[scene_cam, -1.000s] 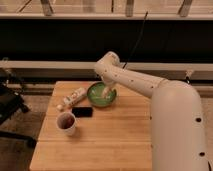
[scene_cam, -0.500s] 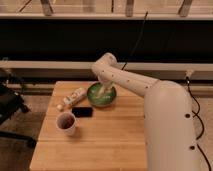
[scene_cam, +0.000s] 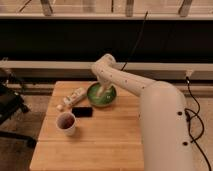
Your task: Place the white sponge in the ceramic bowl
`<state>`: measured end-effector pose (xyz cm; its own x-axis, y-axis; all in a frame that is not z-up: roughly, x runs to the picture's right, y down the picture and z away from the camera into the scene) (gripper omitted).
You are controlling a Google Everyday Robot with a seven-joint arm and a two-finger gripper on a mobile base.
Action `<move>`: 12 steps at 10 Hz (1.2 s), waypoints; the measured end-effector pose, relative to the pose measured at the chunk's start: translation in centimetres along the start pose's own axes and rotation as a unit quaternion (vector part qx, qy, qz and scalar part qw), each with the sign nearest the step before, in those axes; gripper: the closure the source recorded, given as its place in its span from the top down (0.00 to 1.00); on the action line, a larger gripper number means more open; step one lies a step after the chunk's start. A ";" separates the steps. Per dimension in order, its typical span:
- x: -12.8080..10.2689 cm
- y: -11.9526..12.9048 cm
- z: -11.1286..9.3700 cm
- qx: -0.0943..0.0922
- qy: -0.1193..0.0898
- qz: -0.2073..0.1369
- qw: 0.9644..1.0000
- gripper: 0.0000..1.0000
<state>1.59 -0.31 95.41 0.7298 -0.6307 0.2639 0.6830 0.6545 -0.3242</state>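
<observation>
The green ceramic bowl [scene_cam: 95, 98] stands at the back middle of the wooden table [scene_cam: 105, 140]. My gripper [scene_cam: 105, 92] reaches down from the white arm [scene_cam: 125, 80] into the bowl, just above its inside. Something pale shows at the gripper's tip inside the bowl. I cannot tell whether it is the white sponge or part of the gripper, so the sponge is not clearly in view.
A long white remote-like bar [scene_cam: 75, 96] lies left of the bowl, with a small pale piece [scene_cam: 60, 107] at its near end. A black flat object [scene_cam: 82, 111] and a white cup with a dark inside [scene_cam: 66, 122] stand in front. A black chair [scene_cam: 10, 107] is at the left.
The arm's elbow has shifted slightly left and the robot's body fills less of the right side. The gripper stays at the bowl.
</observation>
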 end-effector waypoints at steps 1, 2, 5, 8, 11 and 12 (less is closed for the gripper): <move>0.1 0.1 0.3 -0.003 -0.001 0.001 1.000 0.39; 0.2 0.1 0.5 -0.004 -0.001 0.002 1.000 0.46; 0.1 0.0 0.8 -0.005 -0.005 0.003 1.000 0.76; 0.0 0.0 0.8 -0.003 -0.006 0.004 1.000 0.80; 0.3 -0.1 0.3 0.003 -0.006 0.008 1.000 0.80; 0.6 -0.2 -0.2 0.007 -0.003 0.010 1.000 0.80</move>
<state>1.89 -0.86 95.48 0.7440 -0.6145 0.2624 0.6679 0.6729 -0.3178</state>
